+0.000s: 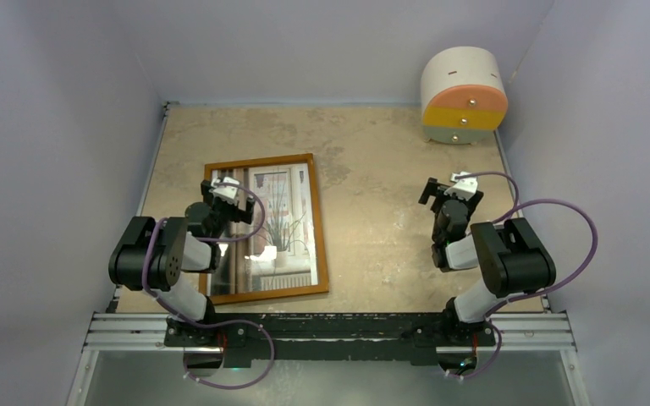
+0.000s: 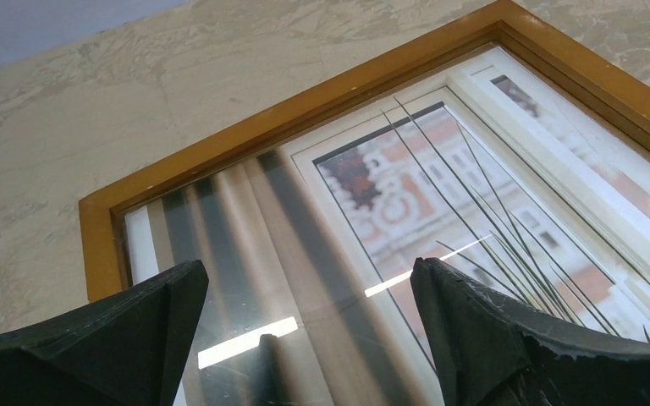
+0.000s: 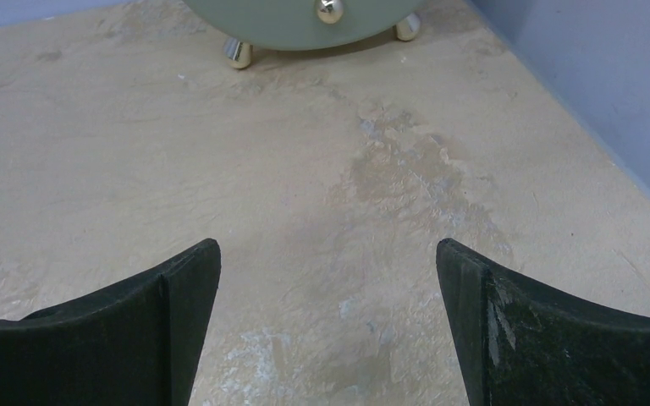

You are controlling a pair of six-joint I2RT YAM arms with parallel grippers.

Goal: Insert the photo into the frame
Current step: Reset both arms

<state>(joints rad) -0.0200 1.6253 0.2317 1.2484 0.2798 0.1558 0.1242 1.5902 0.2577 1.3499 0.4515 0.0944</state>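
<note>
Two pincers are hanging wide open and are holding nothing: the left pincer [image 1: 224,193] is hovering over the far left corner of the frame [image 1: 321,228], its jaws spread above the picture and, as far as we can tell, not touching it. The right pincer [image 1: 450,191] is hovering over bare surface [image 1: 372,161], well apart from the frame, with the round drawer cabinet [image 1: 464,93] beyond it at the far right corner. The frame is lying flat on the left half of the surface, and the photo [image 1: 283,211] is lying inside its orange-brown border, filling it nearly edge to edge. Strips of light are glinting off it, but we are not managing to tell whether that gloss belongs to a pane over the print or to the print itself. We are judging the photo to be light, thin and limp, slippery and easily creased or smudged, so we are thinking of taking it only by a margin near a corner, with a gentle pinch. The frame is looking stiffer and heavier, with a breakable pane, so we are favouring a grip across the wooden rail at mid-side rather than any pressure on the middle.
</note>
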